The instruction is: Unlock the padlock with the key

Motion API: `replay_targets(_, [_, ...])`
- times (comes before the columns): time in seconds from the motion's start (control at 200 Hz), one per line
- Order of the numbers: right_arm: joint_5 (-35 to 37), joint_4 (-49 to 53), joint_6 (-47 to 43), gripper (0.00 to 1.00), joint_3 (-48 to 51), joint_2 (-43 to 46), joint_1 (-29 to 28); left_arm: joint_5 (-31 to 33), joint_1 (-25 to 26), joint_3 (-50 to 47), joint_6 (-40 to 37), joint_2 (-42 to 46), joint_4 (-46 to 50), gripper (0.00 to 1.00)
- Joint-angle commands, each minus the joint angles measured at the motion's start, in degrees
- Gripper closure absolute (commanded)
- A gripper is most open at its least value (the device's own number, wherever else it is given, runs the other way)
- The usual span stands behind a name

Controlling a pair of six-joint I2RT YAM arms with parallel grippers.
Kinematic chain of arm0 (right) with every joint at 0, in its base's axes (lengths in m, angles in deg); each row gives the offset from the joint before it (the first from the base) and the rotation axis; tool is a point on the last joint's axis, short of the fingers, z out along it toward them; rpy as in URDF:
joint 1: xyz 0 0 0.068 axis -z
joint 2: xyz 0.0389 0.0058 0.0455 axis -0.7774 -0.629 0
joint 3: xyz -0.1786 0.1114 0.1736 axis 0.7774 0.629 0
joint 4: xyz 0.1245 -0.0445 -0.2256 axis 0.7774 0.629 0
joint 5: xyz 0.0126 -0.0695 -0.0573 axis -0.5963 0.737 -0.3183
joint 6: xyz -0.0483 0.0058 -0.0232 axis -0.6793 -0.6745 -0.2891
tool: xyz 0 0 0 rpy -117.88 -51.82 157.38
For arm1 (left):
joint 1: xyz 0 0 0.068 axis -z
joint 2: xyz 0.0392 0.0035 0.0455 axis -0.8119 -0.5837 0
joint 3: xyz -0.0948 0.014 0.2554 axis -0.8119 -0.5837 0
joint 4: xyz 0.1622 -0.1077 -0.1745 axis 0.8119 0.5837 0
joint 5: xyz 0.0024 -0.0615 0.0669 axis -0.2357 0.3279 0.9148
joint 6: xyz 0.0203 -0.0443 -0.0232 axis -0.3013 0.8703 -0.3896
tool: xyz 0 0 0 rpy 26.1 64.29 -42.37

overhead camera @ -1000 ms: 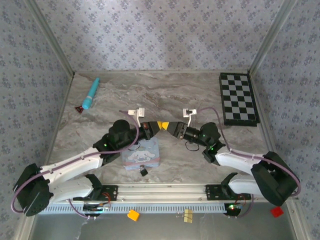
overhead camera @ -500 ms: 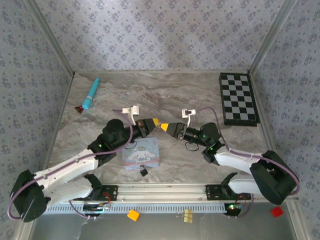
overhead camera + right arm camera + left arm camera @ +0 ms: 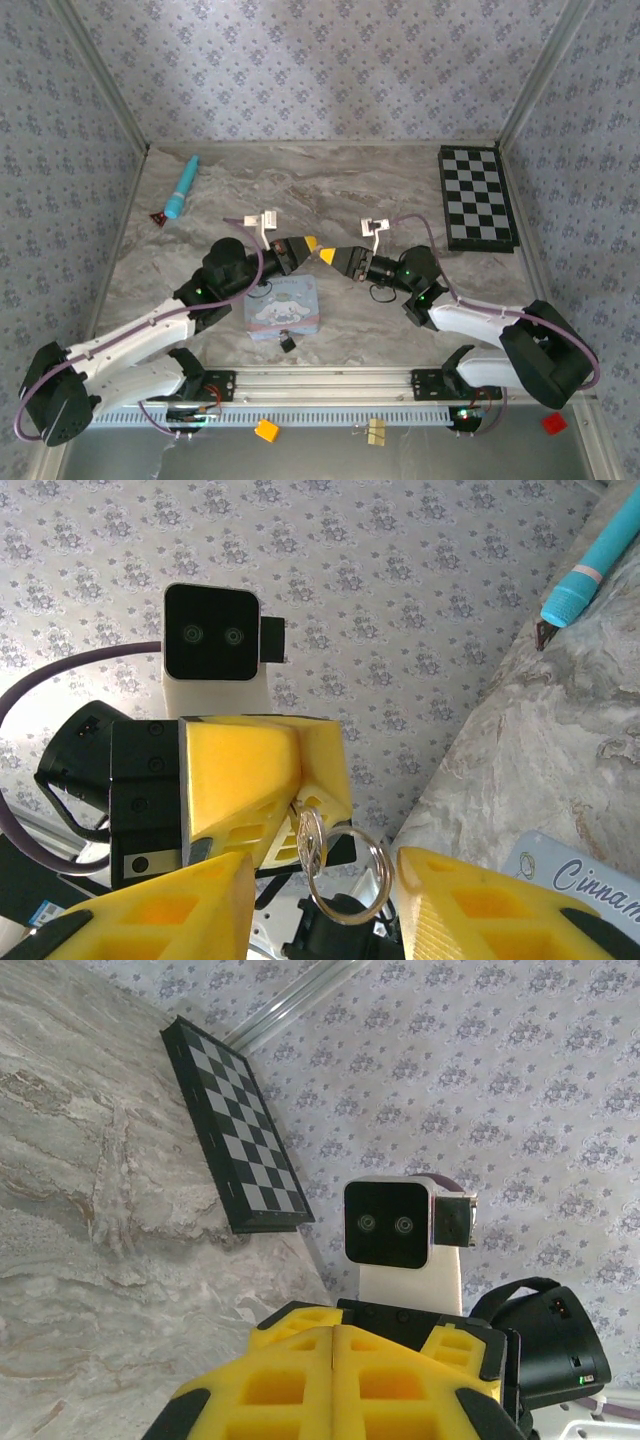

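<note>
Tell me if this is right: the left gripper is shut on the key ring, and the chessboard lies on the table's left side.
Wrong: the chessboard lies on the table's right side, as the top view shows. The left gripper is indeed shut on the key ring.

Checkerboard (image 3: 477, 198) lies flat at far right of the marble table (image 3: 330, 185). Teal pen (image 3: 182, 187) at far left, with a small dark red piece (image 3: 158, 217) just beside its near tip. Pale blue cartoon tin (image 3: 283, 308) at near centre. Yellow block (image 3: 266, 430) and red block (image 3: 553, 423) lie beyond the near edge.
</note>
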Motion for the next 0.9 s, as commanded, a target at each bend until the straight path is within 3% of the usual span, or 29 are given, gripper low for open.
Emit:
replay_targets(0.0, [-0.65,-1.21,-1.66,0.56,-1.69,0.58,0.01,-2.18,-0.13,1.71,0.63,-0.71,-2.05,1.0])
replay_targets(0.72, [-1.66,0.27,-3.24,0.73,-2.48,0.96,-1.37,-2.11,-0.17,1.71,0.9,-1.87,-2.24,1.0])
replay_targets(0.895, [-0.49,1.18,-3.28,0.7,-1.81,1.51,-0.98,-2.11,-0.02,1.62,0.82,-1.78,-2.2,1.0])
